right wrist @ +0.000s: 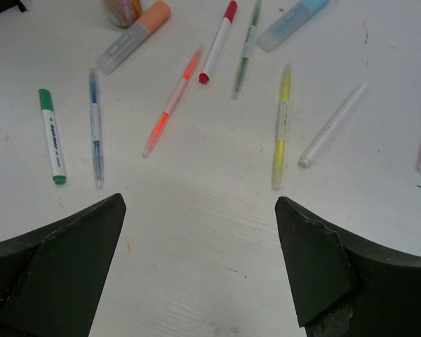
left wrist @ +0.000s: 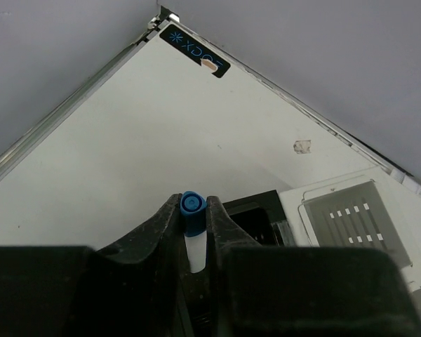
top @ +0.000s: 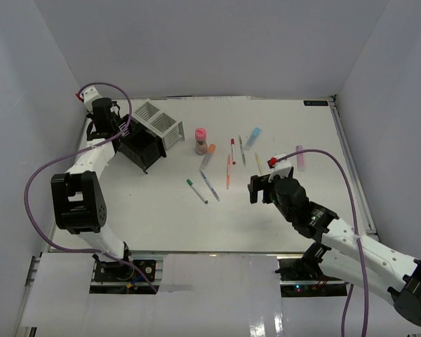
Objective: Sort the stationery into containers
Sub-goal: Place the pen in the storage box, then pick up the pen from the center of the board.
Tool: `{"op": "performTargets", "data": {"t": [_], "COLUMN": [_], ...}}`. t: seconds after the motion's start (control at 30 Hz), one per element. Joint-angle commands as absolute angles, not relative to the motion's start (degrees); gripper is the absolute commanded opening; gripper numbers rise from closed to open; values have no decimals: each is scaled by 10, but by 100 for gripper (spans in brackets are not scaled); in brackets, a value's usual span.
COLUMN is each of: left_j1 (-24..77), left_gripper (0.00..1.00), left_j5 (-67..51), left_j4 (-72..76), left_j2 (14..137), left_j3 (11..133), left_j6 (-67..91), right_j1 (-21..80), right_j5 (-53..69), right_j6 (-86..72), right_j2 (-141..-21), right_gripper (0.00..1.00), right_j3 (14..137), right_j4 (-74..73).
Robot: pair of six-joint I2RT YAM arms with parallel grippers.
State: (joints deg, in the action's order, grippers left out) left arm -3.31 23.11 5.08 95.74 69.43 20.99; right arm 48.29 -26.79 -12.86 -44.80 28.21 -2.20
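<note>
At the far left of the surface (top: 161, 217) stands the black box (top: 142, 149). Two white boxes (top: 160, 121) stand just behind it to the right, packed close together. What lies inside any of them cannot be made out. The left pincer (left wrist: 194, 205) is beside the black box's left rim, clamped narrow on a blue-capped pen (left wrist: 191, 210) whose cap pokes just past the fingertips.

The other stationery lies loose mid-surface, well apart from the boxes. A pink-capped cylinder (top: 201, 140) stands upright nearest them, with an orange marker (top: 208, 154) just beside it. A green marker (right wrist: 52, 135) and a blue pen (right wrist: 95, 126) lie nearer the arms. Rightward come an orange pen (right wrist: 172, 102), a red pen (right wrist: 217, 42), a green pen (right wrist: 245, 49) and a yellow pen (right wrist: 281, 126). After those come a grey pen (right wrist: 333, 125) and a light-blue block (top: 252, 137). A lilac block (top: 299, 156) lies farthest right.

The right pincer (right wrist: 200, 210) hangs spread wide over bare surface at the near edge of this scatter, gripping nothing. The orange and yellow pens are just ahead of it.
</note>
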Motion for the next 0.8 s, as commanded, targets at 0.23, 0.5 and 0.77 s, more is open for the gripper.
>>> {"op": "performTargets", "data": {"t": [0.23,0.5,0.77], "left_j1": [-33,-33,-32], "left_gripper": [49,77,98], "left_j5": [180,137,-98], "left_j4": [12,-90,-185], "left_j2": [917,846,748], "left_j3": [696,700,624], "left_j6": [227,244,260], "right_j1": [353,274,244], "right_j5": [-243,-236,-261], "right_j6": [-229,-258,-279], "right_j2": [-541,-681,-824], "right_gripper": [100,92,77], "right_j3": [302,372,463], "right_j4": [-76,-82,-88]}}
